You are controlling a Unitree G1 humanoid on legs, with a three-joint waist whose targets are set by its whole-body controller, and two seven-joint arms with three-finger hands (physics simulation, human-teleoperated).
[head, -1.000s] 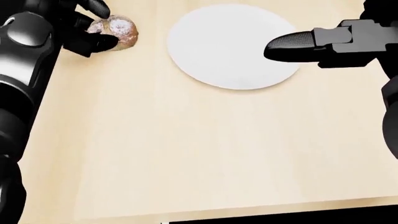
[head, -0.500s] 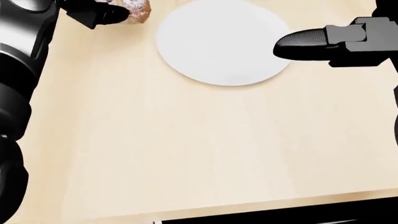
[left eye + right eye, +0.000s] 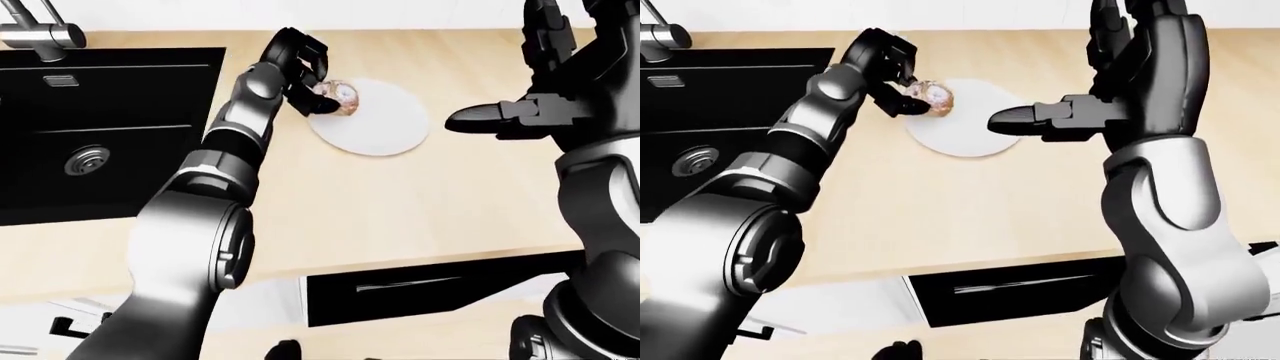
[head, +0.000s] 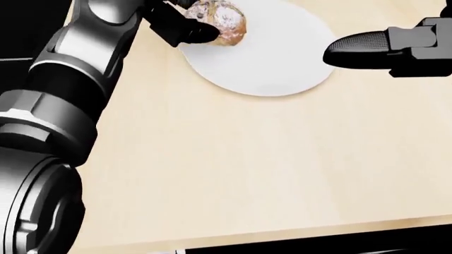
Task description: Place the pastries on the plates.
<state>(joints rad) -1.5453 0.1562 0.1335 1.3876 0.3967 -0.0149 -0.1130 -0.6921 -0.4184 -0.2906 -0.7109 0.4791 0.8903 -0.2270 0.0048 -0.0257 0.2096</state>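
A round white plate (image 4: pixel 275 58) lies on the light wooden counter (image 4: pixel 233 169). A browned, sugar-dusted pastry (image 4: pixel 222 21) is over the plate's upper left edge, and my left hand (image 3: pixel 320 96) is shut on it. Whether the pastry touches the plate I cannot tell. In the left-eye view the same pastry (image 3: pixel 343 97) shows just past the dark fingers. My right hand (image 4: pixel 353 47) hovers at the plate's right edge, open, with one dark finger pointing left and nothing in it.
A black sink (image 3: pixel 100 142) with a drain and a metal tap (image 3: pixel 40 30) is set into the counter at the left. A dark drawer front (image 3: pixel 420 285) runs under the counter's lower edge.
My left hand has carried the pastry rightwards from the bare counter onto the plate's upper left edge. The view has shifted a little; the right hand stays near the plate's right edge.
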